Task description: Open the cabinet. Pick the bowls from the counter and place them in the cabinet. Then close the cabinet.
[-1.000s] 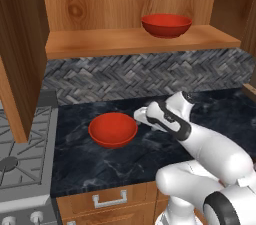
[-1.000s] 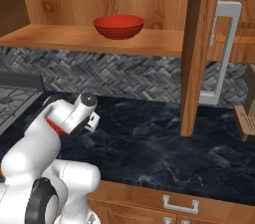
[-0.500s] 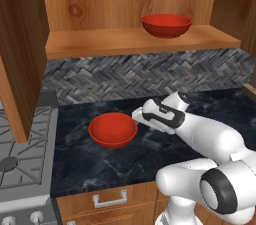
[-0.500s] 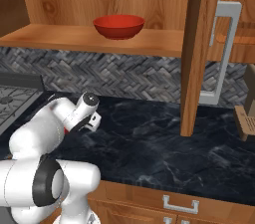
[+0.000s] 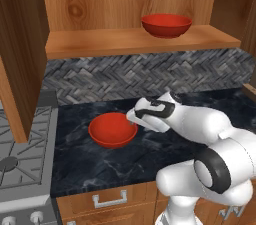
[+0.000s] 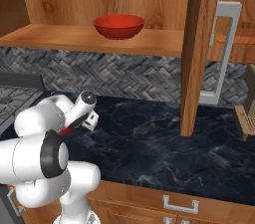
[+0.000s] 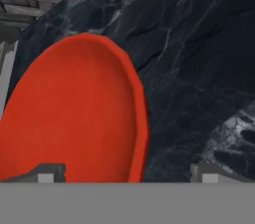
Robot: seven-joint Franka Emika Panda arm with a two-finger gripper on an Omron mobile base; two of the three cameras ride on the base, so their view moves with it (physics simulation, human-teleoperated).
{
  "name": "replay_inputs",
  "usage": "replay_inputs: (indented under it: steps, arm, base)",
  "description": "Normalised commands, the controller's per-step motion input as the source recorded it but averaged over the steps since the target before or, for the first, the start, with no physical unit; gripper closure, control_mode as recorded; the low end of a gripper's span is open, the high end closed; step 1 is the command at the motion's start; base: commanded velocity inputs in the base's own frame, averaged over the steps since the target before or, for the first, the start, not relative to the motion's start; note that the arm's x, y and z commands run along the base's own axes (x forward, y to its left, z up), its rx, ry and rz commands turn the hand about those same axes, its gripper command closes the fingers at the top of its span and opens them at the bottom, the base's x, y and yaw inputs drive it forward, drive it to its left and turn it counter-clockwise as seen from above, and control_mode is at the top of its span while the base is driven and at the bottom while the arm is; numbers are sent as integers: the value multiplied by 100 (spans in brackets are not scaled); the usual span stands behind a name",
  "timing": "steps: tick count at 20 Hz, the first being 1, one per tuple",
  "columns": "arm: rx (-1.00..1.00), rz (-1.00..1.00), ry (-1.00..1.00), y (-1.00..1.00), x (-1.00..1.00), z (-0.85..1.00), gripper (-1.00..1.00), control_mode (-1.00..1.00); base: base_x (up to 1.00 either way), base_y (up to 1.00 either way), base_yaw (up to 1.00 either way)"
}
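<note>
The cabinet (image 5: 125,41) stands open, and one red bowl (image 5: 166,24) (image 6: 119,26) sits on its wooden shelf. A second red bowl (image 5: 113,130) rests on the dark marbled counter (image 5: 100,169). My gripper (image 5: 132,119) hangs open at this bowl's right rim. In the hand view the bowl (image 7: 74,113) lies close below, its rim running between the two spread fingertips (image 7: 47,172) of the gripper (image 7: 127,173). From the right base view my arm hides most of that bowl, leaving a red sliver (image 6: 66,131) beside the gripper (image 6: 91,120).
A grey gas stove (image 5: 20,159) borders the counter on the left. The cabinet's left door (image 5: 15,54) hangs open over the stove. Its right door (image 6: 196,44), with a silver bar handle (image 6: 224,49), juts out over the counter. A wooden object (image 6: 246,121) sits at the far right.
The gripper has crept a little left and down onto the counter bowl's rim while the arm stretched forward. It stayed open. Neither bowl has moved.
</note>
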Motion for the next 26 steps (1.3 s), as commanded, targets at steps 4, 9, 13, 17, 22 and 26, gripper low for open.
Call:
replay_inputs:
  steps: [4, 9, 13, 17, 22, 26]
  arm:
    - [0, 0, 3, 7, 9, -28, -100, -100]
    - [0, 0, 5, 11, 6, -38, -100, -100]
    - [-4, 0, 0, 60, 16, -21, -100, -100]
    - [-4, 0, 0, 66, 13, -21, 100, -100]
    - [-1, 0, 1, 27, 4, -25, 100, -100]
    - [-1, 0, 1, 4, 0, -21, 100, -100]
  base:
    - [0, 0, 0]
    - [0, 0, 0]
    - [0, 0, 0]
    - [0, 0, 0]
    - [0, 0, 0]
    - [0, 0, 0]
